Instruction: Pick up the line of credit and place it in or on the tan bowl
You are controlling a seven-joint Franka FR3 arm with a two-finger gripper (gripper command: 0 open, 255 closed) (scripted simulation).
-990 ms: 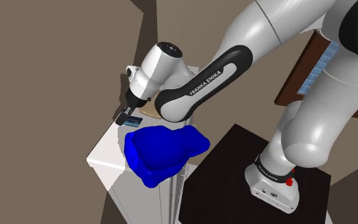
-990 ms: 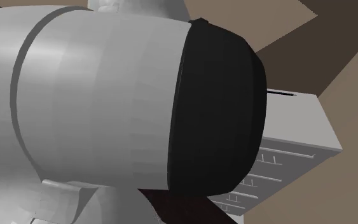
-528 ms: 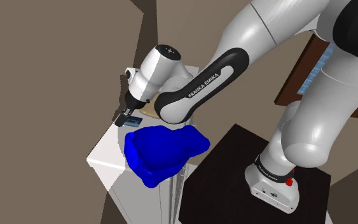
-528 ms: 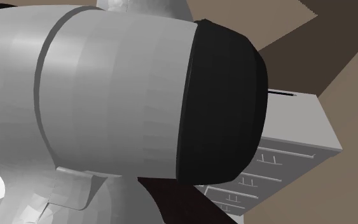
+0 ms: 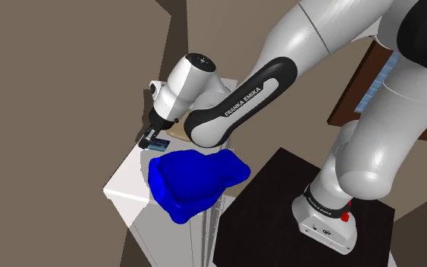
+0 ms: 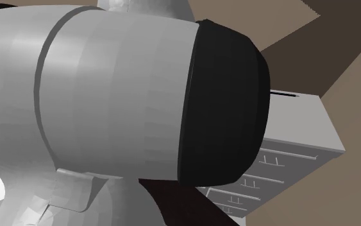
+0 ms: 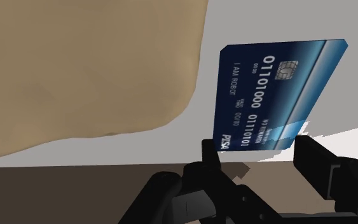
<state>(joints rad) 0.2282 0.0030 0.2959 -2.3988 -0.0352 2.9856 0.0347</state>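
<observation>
Wrist view has the black fingers (image 7: 317, 164) pressed against both long edges of the blue card (image 7: 269, 95) at its near end, its length running away from them over the white table (image 7: 266, 22), tan bowl (image 7: 88, 70) just beside.

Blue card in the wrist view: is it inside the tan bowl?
No, the blue card is outside the tan bowl, over the pale surface beside it.
</observation>
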